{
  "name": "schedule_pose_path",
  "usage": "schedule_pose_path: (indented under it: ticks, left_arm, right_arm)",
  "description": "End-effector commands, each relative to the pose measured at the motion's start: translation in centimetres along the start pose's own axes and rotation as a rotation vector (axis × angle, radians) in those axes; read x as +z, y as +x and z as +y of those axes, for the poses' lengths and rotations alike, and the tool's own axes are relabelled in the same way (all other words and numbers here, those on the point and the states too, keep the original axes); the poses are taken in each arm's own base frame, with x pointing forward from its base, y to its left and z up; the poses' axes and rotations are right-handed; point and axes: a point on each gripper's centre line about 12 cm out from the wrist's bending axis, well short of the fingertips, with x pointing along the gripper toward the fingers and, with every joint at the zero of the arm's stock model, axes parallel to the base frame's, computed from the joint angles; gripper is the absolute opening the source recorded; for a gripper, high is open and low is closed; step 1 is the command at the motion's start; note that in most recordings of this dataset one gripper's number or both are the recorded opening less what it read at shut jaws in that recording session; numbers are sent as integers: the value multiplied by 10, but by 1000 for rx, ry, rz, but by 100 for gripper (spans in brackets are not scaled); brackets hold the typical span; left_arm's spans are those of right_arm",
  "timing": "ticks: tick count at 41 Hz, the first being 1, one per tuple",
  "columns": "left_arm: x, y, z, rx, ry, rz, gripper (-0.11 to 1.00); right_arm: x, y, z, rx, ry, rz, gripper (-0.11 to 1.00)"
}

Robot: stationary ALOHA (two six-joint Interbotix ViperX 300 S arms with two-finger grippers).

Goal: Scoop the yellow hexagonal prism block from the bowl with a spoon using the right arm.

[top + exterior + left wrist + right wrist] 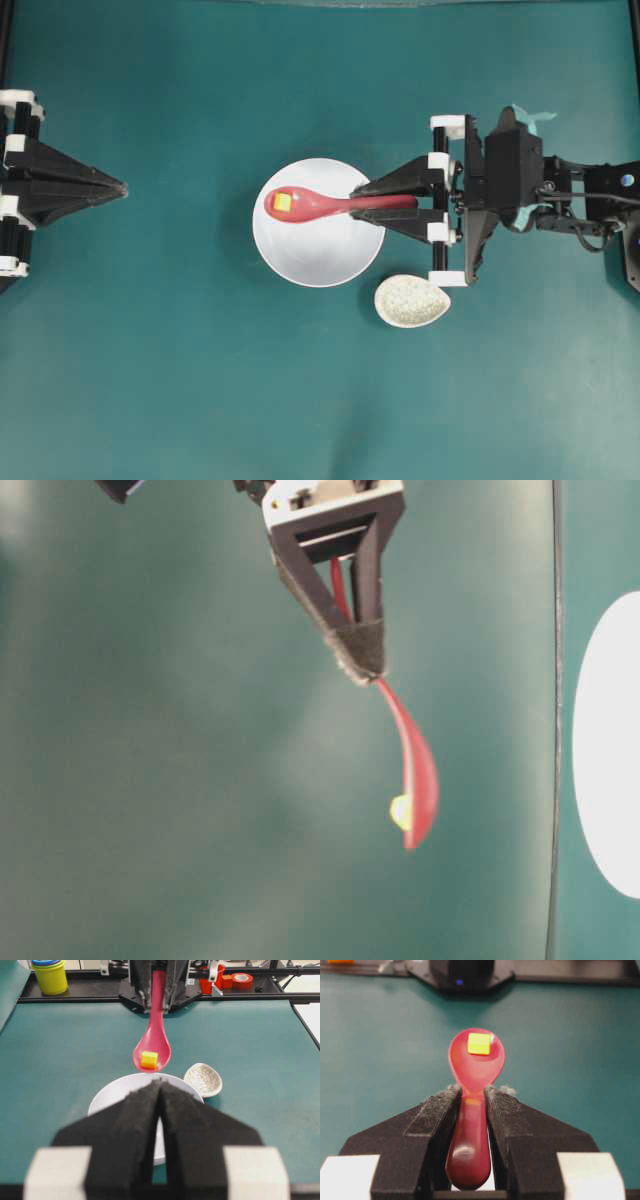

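Observation:
My right gripper (362, 200) is shut on the straight handle of the red-pink spoon (325, 204), which reaches left over the white bowl (325, 262). The tiny yellow hexagonal prism block (283, 202) lies in the spoon's scoop. In the right wrist view the block (479, 1043) rests near the far end of the spoon (475, 1067), the handle pinched in my right gripper (471, 1091). The left wrist view shows spoon (154, 1040) and block (149, 1059) held above the bowl (111, 1096). My left gripper (124, 187) stays shut at the far left, nothing in it.
A small speckled cream egg-shaped dish (412, 301) sits just right of the bowl, under the right gripper's white fittings. At the far table edge stand yellow stacked cups (50, 976) and red and orange items (235, 980). Teal mat covers the table.

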Motion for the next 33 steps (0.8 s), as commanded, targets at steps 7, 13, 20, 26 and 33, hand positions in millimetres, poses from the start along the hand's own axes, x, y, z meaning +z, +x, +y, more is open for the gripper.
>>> schedule_pose_path:
  ticks: [7, 13, 20, 26, 33]
  left_arm:
    - [4, 2, 0, -2, 21, -9, -1]
    - [5, 2, 0, -2, 21, -12, -1]
    - [4, 2, 0, 0, 21, -9, -1]
    - [4, 3, 0, -1, 20, -8, -1]
    - [5, 3, 0, 0, 6, -9, -1]
  right_arm:
    - [20, -4, 2, 7, -15, -89, 23]
    - [20, -4, 1, 5, -14, -90, 23]
    - [19, -4, 1, 5, -11, -89, 23]
    - [21, -4, 1, 5, -10, -92, 23]
    - [22, -3, 2, 6, -10, -95, 23]
